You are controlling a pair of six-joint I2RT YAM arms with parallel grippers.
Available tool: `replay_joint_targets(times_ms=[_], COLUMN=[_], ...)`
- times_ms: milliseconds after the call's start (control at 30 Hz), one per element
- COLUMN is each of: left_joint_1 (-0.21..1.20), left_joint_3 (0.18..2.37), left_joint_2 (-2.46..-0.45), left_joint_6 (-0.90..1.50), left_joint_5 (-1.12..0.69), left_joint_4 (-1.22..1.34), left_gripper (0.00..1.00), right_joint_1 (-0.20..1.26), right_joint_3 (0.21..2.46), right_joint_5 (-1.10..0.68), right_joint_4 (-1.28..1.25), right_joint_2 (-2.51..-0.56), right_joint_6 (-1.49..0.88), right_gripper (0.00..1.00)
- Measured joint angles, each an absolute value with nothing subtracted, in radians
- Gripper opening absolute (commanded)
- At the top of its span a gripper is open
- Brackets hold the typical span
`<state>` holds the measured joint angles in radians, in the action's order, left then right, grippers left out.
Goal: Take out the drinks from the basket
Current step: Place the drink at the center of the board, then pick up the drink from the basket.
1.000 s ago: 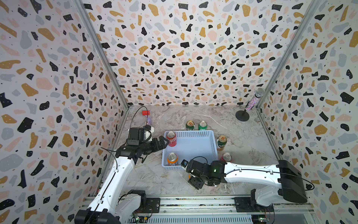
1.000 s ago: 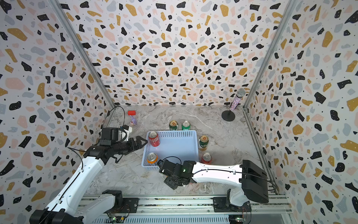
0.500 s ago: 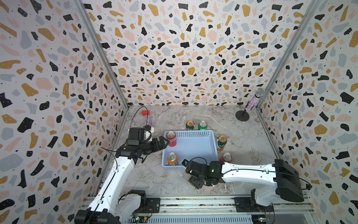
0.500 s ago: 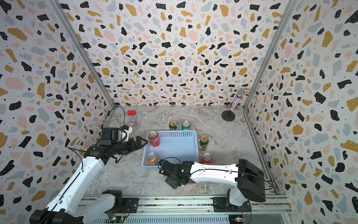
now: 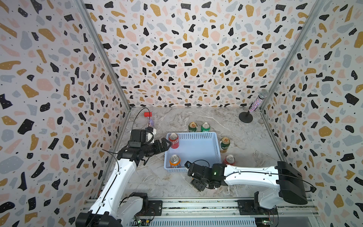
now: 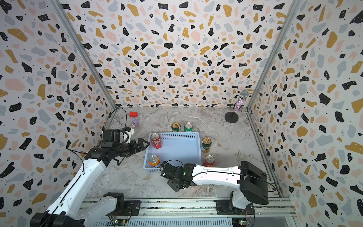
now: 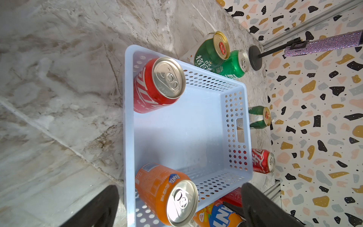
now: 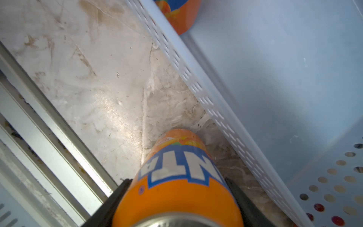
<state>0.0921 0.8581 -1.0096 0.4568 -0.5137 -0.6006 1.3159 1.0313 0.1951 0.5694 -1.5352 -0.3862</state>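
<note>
The light-blue basket [image 5: 215,146] [image 7: 238,125] holds a red can [image 5: 174,140] [image 7: 157,86] in its far-left corner and an orange can [image 5: 174,161] [image 7: 165,192] in its near-left corner. My left gripper [image 5: 166,145] [image 7: 179,187] is open just outside the left wall, beside the red can. My right gripper [image 8: 177,181] is shut on a second orange can [image 8: 176,176] [image 7: 214,216] held just outside the basket's near wall; the arm [image 5: 208,174] hides it in both top views.
Two green cans [image 5: 198,127] stand behind the basket. A gold-topped green can [image 5: 225,143] and a red can [image 5: 229,159] stand to its right. A microphone on a stand [image 5: 246,117] is at the back right, a small red-capped bottle [image 5: 150,122] at the back left.
My right arm has shifted slightly to the left along the basket's near wall with the orange can in its grip. The left arm has not moved.
</note>
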Motion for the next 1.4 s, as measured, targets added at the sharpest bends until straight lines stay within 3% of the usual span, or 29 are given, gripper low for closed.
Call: replay_joint_targets(times_ms=[433,1033,1400], left_joint_1=[0.092,0.084,-0.006], left_joint_3=[0.858,0.858,0.871], left_joint_2=[-1.008,-0.995,-1.024], left_joint_6=[0.457,0.456,0.458], left_joint_5=[-0.514,-0.517,-0.538], left_joint_4=[-0.601,-0.601,-0.601], left_gripper=[1.00,1.00,1.00], right_joint_1=[1.317,1.311,1.110], right_joint_3=[1.031,1.076,1.225], right_joint_5=[0.238,0.323,0.278], right_joint_4=[0.583,0.588,0.577], right_joint_2=[-1.500,-1.361,-1.390], right_joint_6=[-0.404,-0.416,-0.419], right_gripper=[0.83,0.87,0.88])
